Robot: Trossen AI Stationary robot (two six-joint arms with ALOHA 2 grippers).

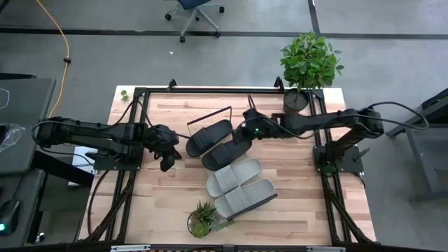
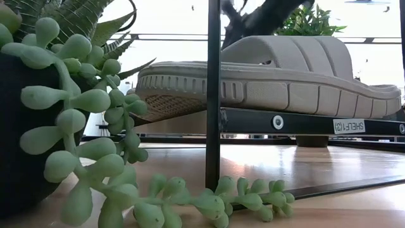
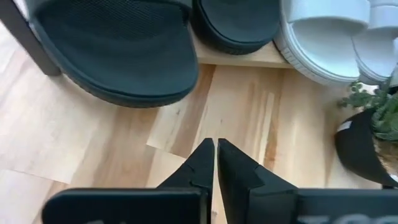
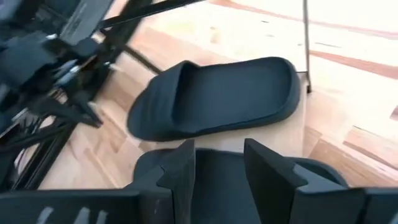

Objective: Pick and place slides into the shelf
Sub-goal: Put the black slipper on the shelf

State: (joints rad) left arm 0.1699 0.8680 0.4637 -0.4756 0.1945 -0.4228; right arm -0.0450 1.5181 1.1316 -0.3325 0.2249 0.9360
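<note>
Two black slides (image 1: 208, 136) (image 1: 225, 154) and two light grey slides (image 1: 234, 177) (image 1: 246, 198) lie side by side on the shelf (image 2: 304, 123), whose thin black rod frame (image 1: 210, 113) rises at its far end. My right gripper (image 1: 246, 136) is at the far right end of the second black slide (image 4: 217, 180), its fingers set apart above it. My left gripper (image 1: 167, 161) is left of the shelf. It is shut on nothing above bare tabletop (image 3: 215, 142), short of the first black slide (image 3: 118, 50). My right gripper is over the second black slide's far right end (image 4: 219, 163), holding nothing, coming slanting down from the table's right. The slide lies along the first black slide (image 4: 217, 99); I cannot tell whether it rests on the board.
A tall potted plant (image 1: 308, 66) stands at the far right corner. A small succulent pot (image 1: 203, 218) sits at the near edge, close to the grey slides and large in the low view (image 2: 76, 126). Black frame rails (image 1: 126, 189) run along both table sides.
</note>
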